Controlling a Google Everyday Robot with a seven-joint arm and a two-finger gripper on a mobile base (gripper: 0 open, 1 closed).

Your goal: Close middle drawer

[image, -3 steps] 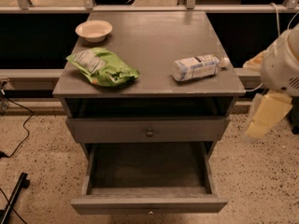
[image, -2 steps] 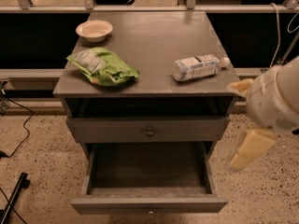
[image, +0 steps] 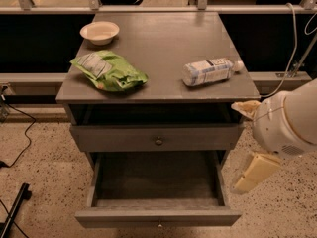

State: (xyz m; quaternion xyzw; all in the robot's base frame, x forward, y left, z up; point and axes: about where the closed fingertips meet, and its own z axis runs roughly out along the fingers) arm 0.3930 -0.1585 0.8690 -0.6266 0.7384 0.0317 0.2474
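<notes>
The middle drawer (image: pixel 157 217) is a grey wooden box pulled far out at the bottom of the view. It is empty, and its slim front panel carries a tiny knob (image: pixel 159 225). Above it is a taller drawer front (image: pixel 148 138) with a bigger knob, nearly pushed in. My gripper (image: pixel 251 172), cream-coloured under the big white arm housing (image: pixel 290 120), hangs to the right of the open drawer's right side wall, apart from it.
On the grey cabinet top (image: pixel 158 43) lie a green chip bag (image: pixel 110 72), a plastic bottle on its side (image: pixel 210 71) and a white bowl (image: pixel 99 32). Black cables and a stand foot (image: pixel 12 209) lie on the speckled floor at left. A rail runs behind.
My arm has moved down and to the left, from beside the cabinet top to beside the open middle drawer. The drawers and the things on top have not moved.
</notes>
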